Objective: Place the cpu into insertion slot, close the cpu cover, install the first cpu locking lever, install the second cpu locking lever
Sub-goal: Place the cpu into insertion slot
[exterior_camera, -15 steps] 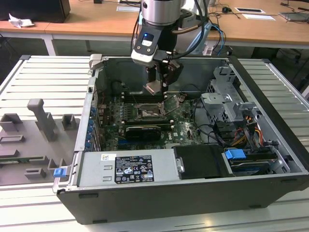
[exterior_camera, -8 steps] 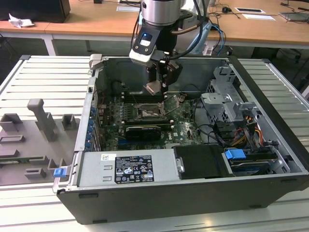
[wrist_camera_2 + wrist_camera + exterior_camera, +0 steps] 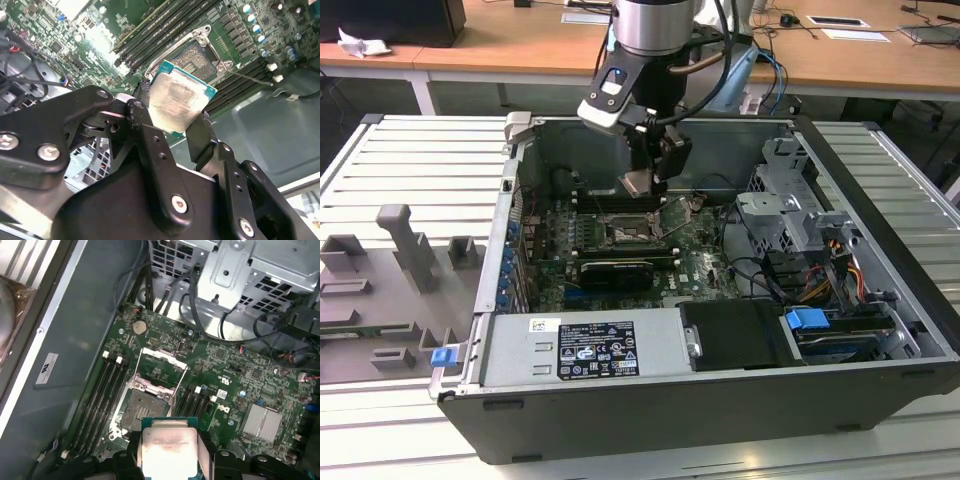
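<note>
Inside the computer case point(image 3: 620, 430), near the insertion slot point(image 3: 142, 407), the hand point(image 3: 170, 122) is closed tight on the cpu point(image 3: 177, 97); the cpu cover point(image 3: 164, 355) is flipped open.

Exterior view obliquely above the open case point(image 3: 720, 425); both wrist views close over the insertion slot point(image 3: 141, 407) point(image 3: 197, 57).

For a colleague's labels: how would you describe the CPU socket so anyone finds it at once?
Inside the open computer case lies the green motherboard. Under the gripper holding the cpu is the insertion slot: square, dark centre, silver rim, unlike the long black memory slots beside it.
</note>
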`<action>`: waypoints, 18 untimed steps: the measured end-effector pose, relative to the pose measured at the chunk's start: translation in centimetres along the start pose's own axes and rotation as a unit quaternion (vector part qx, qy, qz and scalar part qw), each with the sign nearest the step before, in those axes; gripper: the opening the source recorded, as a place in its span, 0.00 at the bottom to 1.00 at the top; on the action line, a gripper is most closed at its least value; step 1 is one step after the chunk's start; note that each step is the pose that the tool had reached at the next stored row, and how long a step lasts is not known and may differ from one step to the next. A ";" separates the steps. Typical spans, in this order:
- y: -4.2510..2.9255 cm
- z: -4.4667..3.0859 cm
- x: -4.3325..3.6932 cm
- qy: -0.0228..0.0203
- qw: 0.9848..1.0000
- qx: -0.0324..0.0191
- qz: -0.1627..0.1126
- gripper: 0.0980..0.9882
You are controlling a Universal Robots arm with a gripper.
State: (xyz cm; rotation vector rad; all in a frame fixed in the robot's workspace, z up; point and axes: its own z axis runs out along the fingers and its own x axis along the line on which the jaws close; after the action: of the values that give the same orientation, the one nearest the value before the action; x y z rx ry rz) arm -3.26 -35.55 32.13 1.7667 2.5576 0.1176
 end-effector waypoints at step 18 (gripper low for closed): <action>-0.04 0.47 -0.01 -0.009 0.993 -0.002 0.116 0.49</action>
State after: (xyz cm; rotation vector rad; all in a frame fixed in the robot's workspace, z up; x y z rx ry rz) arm -3.27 -35.55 31.66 2.0471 2.3280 0.1111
